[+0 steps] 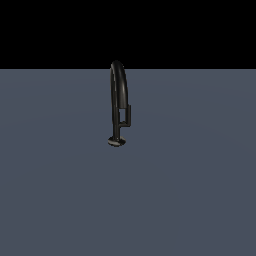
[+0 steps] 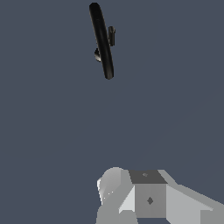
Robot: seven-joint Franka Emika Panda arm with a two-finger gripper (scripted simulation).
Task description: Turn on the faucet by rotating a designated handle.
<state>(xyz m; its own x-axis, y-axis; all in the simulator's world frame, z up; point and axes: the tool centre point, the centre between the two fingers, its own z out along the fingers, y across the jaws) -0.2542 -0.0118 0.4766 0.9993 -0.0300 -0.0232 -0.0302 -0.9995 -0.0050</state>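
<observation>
The faucet (image 1: 118, 92) is a tall glossy black tube that arches over at the top and stands on a small round disc base (image 1: 116, 141) on the grey floor. The handle (image 1: 128, 115), a short black vertical bar, joins the stem by a small stub on the exterior view's right. The arm and gripper are out of the exterior view. In the wrist view the faucet (image 2: 102, 41) shows from above, with the handle (image 2: 112, 36) beside it. Grey parts of the gripper (image 2: 140, 197) show far from the faucet. Whether its jaws are open or shut does not show.
A flat grey-blue floor (image 1: 190, 190) runs all around the faucet. Black background lies behind it. Nothing else shows.
</observation>
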